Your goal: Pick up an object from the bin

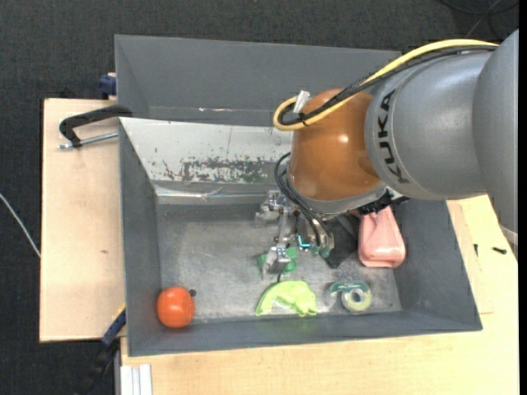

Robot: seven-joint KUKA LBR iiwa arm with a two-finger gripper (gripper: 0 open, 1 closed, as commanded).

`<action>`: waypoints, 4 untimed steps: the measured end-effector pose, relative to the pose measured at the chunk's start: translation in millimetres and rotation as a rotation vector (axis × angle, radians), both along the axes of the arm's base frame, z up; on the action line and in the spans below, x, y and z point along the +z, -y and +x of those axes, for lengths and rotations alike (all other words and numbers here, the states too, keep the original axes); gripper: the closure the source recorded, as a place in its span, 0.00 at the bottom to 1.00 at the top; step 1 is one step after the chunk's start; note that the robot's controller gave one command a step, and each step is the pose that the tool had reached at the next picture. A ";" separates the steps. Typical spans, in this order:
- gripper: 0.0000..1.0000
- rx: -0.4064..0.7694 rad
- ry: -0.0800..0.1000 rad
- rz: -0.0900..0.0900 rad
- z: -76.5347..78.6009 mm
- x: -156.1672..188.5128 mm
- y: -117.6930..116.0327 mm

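Arm (445,113) looms closest to me. Gripper (284,249) is down in the middle of the bin (136,245), over one small green bit (270,261); can't tell if it's spread or pinching. Around it: one orange ball (174,307), one lime scrap (286,299), one ring (356,295), one pink block (380,239).

orange ball (174,307); pink block (380,239)

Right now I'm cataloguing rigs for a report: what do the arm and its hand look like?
The arm is thick, rounded grey with black KUKA lettering. A glossy orange-brown dome cover caps the wrist, a yellow cable runs over it, and the hand is small, metallic, dark-wired.
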State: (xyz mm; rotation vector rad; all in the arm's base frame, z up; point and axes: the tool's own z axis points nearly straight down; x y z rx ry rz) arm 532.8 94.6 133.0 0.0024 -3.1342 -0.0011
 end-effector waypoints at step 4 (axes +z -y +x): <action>1.00 0.431 -0.001 -0.011 -5.3 -51.4 36.0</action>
